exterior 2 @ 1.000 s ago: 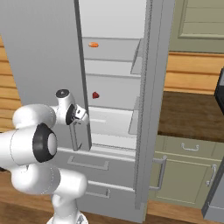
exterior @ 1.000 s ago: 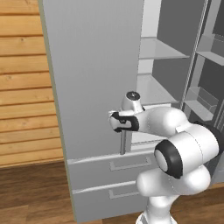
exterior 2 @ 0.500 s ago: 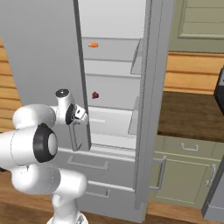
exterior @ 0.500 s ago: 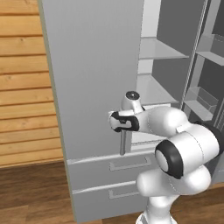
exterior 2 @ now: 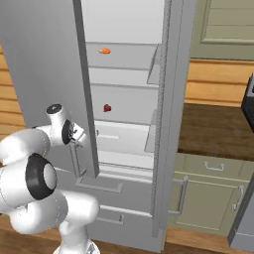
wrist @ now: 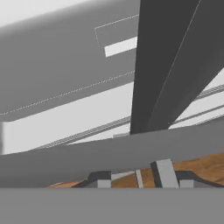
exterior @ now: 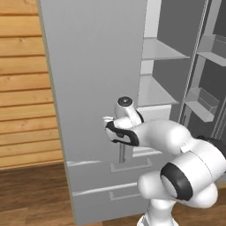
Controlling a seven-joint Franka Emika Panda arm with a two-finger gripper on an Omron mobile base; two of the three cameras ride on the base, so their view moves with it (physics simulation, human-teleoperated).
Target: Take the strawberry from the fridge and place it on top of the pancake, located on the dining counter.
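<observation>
The fridge (exterior 2: 44,59) stands with its left door (exterior: 88,66) swung partly out, showing white shelves. The strawberry (exterior 2: 107,107), tiny and dark red, lies on the middle shelf, far back from my hand. My gripper (exterior 2: 81,140) sits at the inner edge of that door, just above its vertical bar handle (exterior 2: 75,161). From the left, the gripper (exterior: 108,127) reaches against the door's edge. In the hand view the fingertips (wrist: 166,173) stand apart below the grey handle bar (wrist: 109,153), nothing between them. The pancake and the dining counter are out of view.
A small orange item (exterior 2: 104,50) lies on the upper shelf. The right fridge door (exterior 2: 166,124) stands open edge-on, with door bins (exterior: 202,103). Two drawers (exterior 2: 106,186) sit below. Grey-green cabinets (exterior 2: 208,198) stand to the right, and a plank wall (exterior: 22,88) to the left.
The left door has swung slightly wider, and my hand has shifted a little down and left along with its edge. The strawberry has not moved.
</observation>
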